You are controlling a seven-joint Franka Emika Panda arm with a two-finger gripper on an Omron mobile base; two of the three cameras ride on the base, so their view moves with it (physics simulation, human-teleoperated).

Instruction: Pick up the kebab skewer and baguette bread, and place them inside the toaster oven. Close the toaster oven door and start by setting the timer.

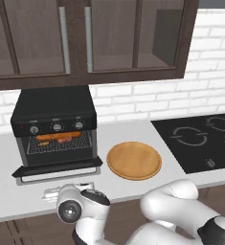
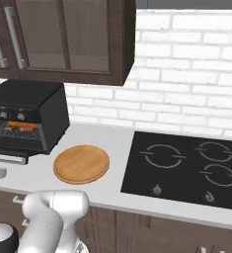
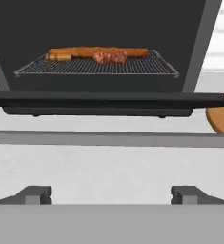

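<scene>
Released, wide-spread gripper (image 3: 111, 194) faces the dropped toaster oven door (image 3: 99, 99); kebab skewer (image 3: 109, 57) and baguette bread (image 3: 82, 51) lie racked, closing and timer remain.

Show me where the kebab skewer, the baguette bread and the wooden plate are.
kebab skewer (image 3: 111, 57), hand view, meat chunks.
baguette bread (image 3: 73, 51), hand view, left half of the loaf.
wooden plate (image 1: 134, 160), left base view, bare centre.

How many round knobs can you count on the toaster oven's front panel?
3, in a row above the rack on the toaster oven: left knob, middle knob, right knob.
</scene>
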